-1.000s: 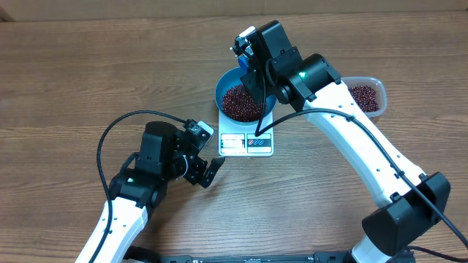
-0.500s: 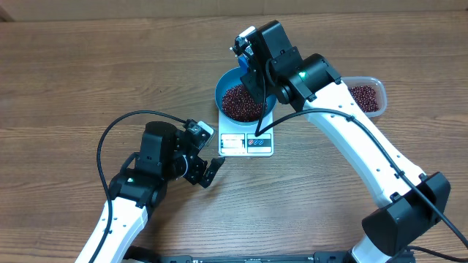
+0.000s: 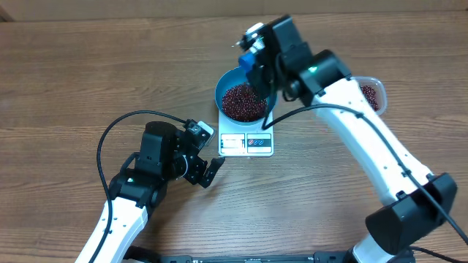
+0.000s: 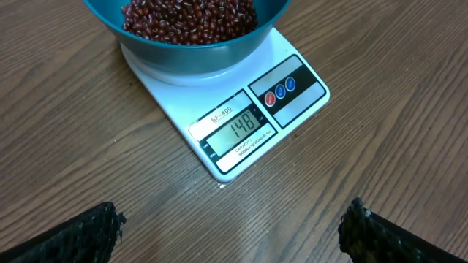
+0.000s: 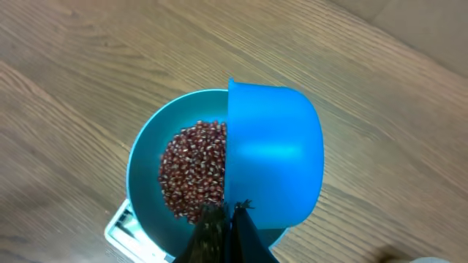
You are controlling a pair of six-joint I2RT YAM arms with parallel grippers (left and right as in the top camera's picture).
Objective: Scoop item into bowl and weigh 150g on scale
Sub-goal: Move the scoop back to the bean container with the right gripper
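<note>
At upper centre of the overhead view, the bowl [image 3: 221, 93] sits squarely on the scale [image 3: 247, 144], holding a good heap of beans [image 3: 240, 102]. The left wrist view shows the display reading 148, so the weighing looks almost done: by my judgement only a small pinch of beans is missing before the target is met. What is left is a very light top-up, then taking the scoop away and checking the number once it settles. Too generous a tip would overshoot, and beans would then have to come back out.

The right claw [image 5: 227, 223] is clamped together on the handle of the blue scoop [image 5: 274, 157]. In the right wrist view the scoop fills the centre and right of the frame, tipped on edge over the right half of the bowl, with the beans showing to its left. Its open side faces away from the camera, so I cannot tell whether any beans remain in it. It hangs above the heap, not resting on it as far as I can see.

The left claw [image 4: 230, 237] stands wide apart and empty at the bottom of its own view, over bare desk [image 4: 380, 109], just below the scale's front edge and touching nothing. A clear tub [image 3: 371, 91] with more beans lies at the right, partly hidden behind the right arm.
</note>
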